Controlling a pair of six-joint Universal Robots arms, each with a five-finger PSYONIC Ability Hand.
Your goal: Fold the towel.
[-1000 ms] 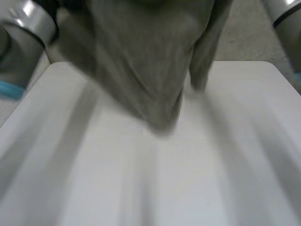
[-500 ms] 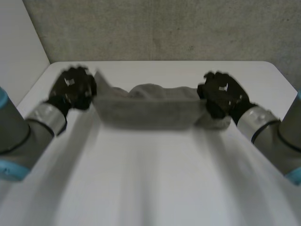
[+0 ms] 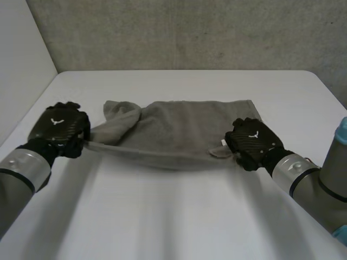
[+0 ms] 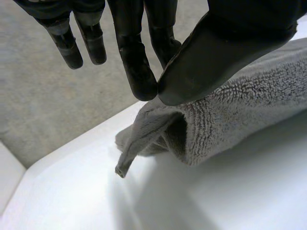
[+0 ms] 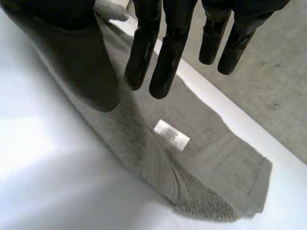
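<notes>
- Towel [image 3: 179, 127], grey terry, lies across the middle of the white table [image 3: 173, 216]; its far part rests flat on the top; its near edge is raised and sags in a shallow curve between the two hands
- left hand [image 3: 57, 129] is at the near left corner; its wrist view shows the thumb and one fingertip pinched together on the cloth, the other fingers straight and clear of it; a bunched fold and a loose tip hang just below the pinch
- right hand [image 3: 252, 142] is at the near right corner, partly open, with the thumb against the cloth and the fingers apart from the thumb; a white label [image 5: 171, 134] lies on the cloth just beside its fingertips
- handling, as a judgement: soft, limp and light; it will not keep any shape by itself; the looped pile should grip well, so a light pinch is likely enough; nothing to break
- best held at the two near corners, kept level and gently taut; the rumpled left side may skew the fold unless smoothed
</notes>
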